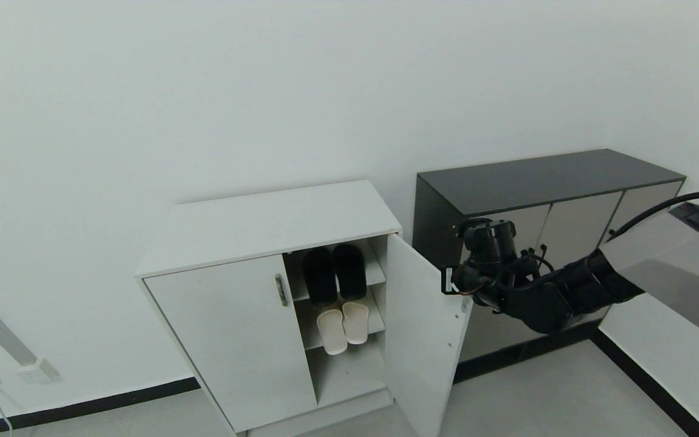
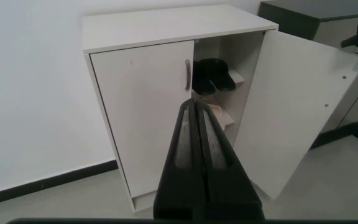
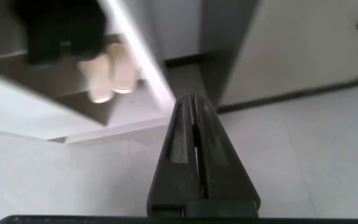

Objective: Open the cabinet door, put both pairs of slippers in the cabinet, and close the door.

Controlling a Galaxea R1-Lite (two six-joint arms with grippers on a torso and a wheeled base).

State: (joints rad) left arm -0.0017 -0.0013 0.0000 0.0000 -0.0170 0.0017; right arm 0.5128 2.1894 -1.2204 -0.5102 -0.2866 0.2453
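Cabinet (image 1: 264,221), door (image 1: 419,328) open; black slippers (image 1: 334,273) above white slippers (image 1: 343,325) inside

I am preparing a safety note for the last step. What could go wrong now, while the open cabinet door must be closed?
1. The pale slippers seem to overhang their shelf edge; the open door might catch them.
2. The right end effector, shut, sits at the door's outer edge; a push there could slip off.
3. The right arm lies close before the dark cabinet and might brush it.
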